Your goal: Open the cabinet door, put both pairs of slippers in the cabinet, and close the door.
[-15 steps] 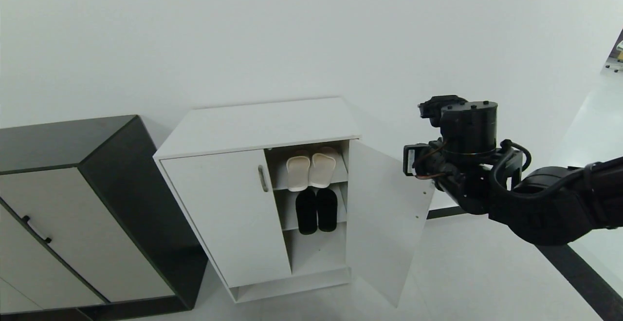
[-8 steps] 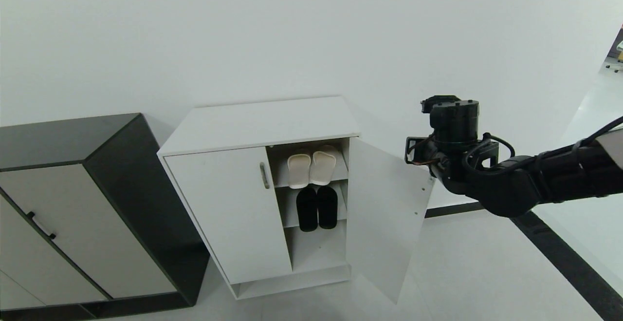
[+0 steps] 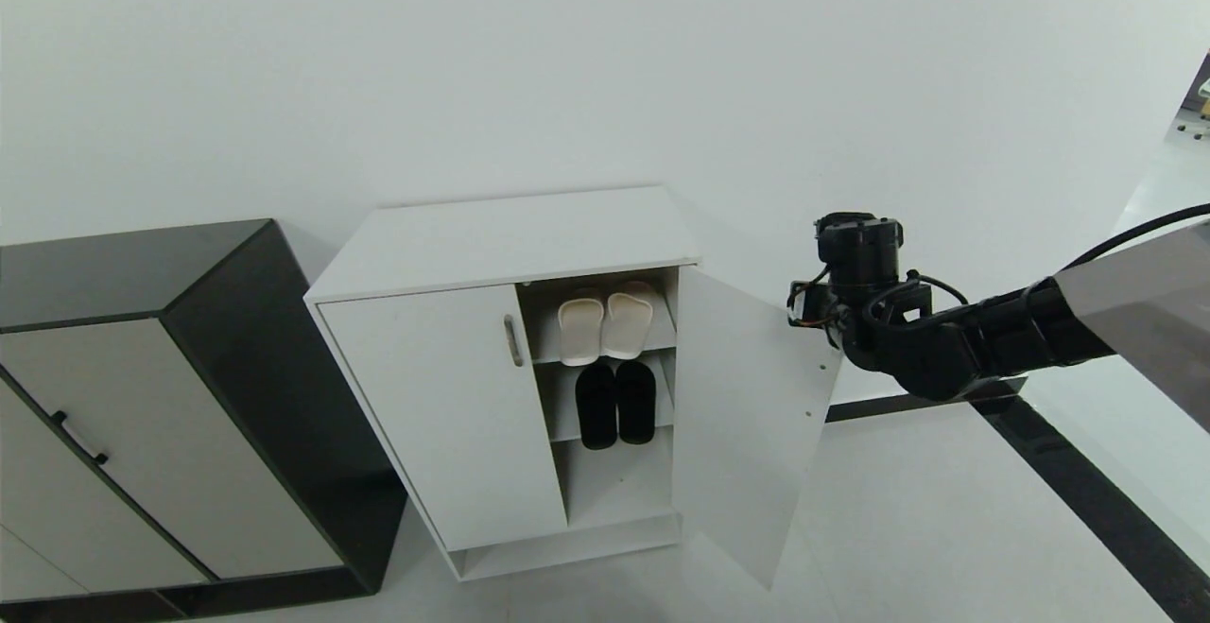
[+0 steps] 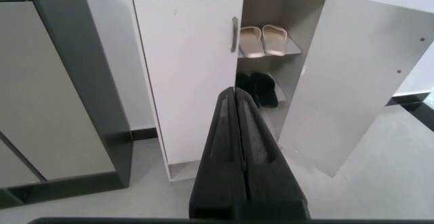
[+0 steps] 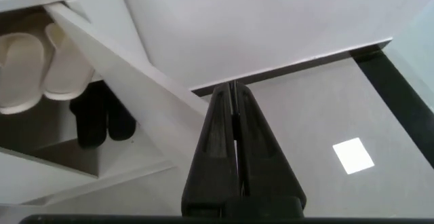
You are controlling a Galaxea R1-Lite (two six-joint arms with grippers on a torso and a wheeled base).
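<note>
Two cabinets stand side by side against the wall: a dark cabinet [image 3: 142, 264] on the left and a white cabinet [image 3: 501, 240] on its right. The white one's left door [image 3: 444, 415] is closed. Its right door [image 3: 751, 415] is swung wide open, showing three shelves. A black stripe [image 3: 1087, 491] runs across the floor to the right.

The right arm [image 3: 955, 349] reaches in from the right, its wrist just beside the top outer edge of the open door. The right pincer [image 5: 234, 91] is clenched on nothing, fingers pressed together, on the door's outer side; I cannot tell if it touches the door. The left pincer [image 4: 236, 98] is likewise clenched and empty, pointing at the white cabinet's front from well apart.

The white slippers [image 3: 605, 325] lie side by side on the top shelf. The black slippers [image 3: 616, 403] lie on the middle shelf, right below. A small handle [image 3: 511, 341] sits upright at the closed door's inner edge.
</note>
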